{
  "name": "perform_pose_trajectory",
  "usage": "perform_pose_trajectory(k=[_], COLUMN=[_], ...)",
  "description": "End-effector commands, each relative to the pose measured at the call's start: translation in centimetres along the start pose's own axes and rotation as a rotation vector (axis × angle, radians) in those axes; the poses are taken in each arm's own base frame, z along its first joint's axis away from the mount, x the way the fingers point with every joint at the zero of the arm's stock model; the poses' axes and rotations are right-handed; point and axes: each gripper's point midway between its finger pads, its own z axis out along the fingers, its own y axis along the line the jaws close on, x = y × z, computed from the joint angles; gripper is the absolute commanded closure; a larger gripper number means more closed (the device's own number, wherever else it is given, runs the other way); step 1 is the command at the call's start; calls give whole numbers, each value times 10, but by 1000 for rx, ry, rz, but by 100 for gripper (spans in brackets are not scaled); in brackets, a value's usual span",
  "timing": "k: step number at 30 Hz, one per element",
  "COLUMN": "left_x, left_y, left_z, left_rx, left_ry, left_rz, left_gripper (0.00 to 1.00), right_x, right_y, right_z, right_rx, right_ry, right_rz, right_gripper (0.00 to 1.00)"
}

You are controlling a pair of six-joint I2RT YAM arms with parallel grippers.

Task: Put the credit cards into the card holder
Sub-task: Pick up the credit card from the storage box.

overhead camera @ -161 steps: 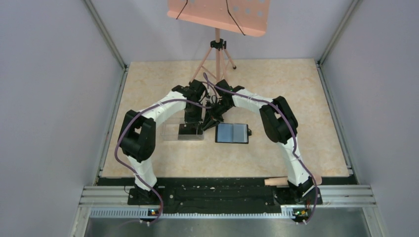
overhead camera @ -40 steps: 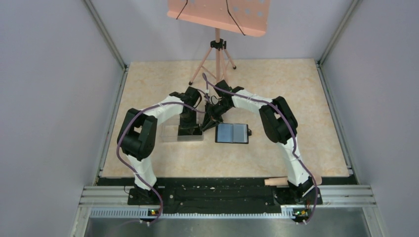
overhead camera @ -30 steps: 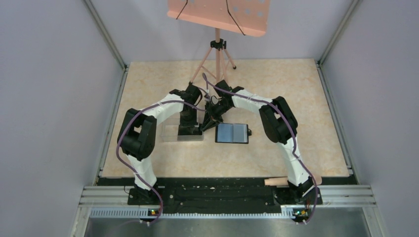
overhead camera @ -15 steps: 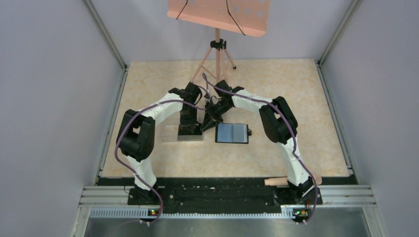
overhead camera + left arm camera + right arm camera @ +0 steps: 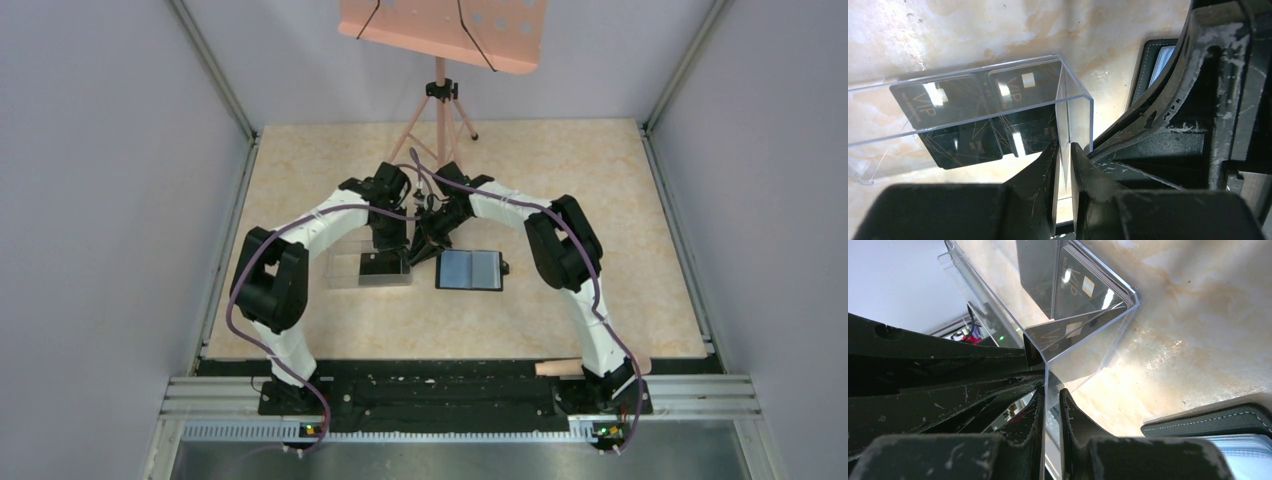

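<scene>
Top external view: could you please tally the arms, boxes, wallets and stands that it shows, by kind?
Arms: 2, the left arm and the right arm
Boxes: 1, the clear box
Wallets: 1, the card holder
Stands: 1, the music stand
Total: 5

top cam: fixed, high, behind arm bases [image 5: 290, 395]; looks down + fwd over whole table [image 5: 600, 180]; far.
L wrist cam: v. close, sights past own fingers [image 5: 1035, 185] down onto clear box [image 5: 998, 85].
R wrist cam: v. close, low angle, at same box's corner.
shared: all 3 views catch box + card holder [image 5: 470, 269].
</scene>
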Motion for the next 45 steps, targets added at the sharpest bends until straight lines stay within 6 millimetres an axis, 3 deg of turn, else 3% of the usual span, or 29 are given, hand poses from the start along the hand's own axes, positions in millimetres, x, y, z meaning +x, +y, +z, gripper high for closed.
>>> perform_pose_trajectory(k=[1, 8, 18, 31, 37, 41, 45], left_x=[-1, 5, -15, -35, -41, -45, -45], left_y=[-9, 2, -2, -3, 3, -7, -52], left_z=[6, 11, -21, -83, -106, -118, -129], left_rx=[45, -6, -1, -1, -51, -2, 255], left_ry=[-9, 5, -112, -287, -325, -344, -353], left_rz=[-10, -24, -37, -60, -67, -35, 62], left_gripper=[82, 100, 100, 100, 100, 100, 100], right_x=[-2, -3, -13, -24, -17, -14, -11], right_y=[2, 5, 19, 46, 51, 52, 56], right_z=[2, 0, -21, -76, -93, -98, -109], right_rx=[-6, -4, 12, -75, -145, -166, -179], right_ry=[-10, -19, -93, -295, -348, -360, -388], right_rz=[-51, -56, -109, -182, -191, -210, -234], right_gripper=[98, 98, 94, 47, 35, 34, 34])
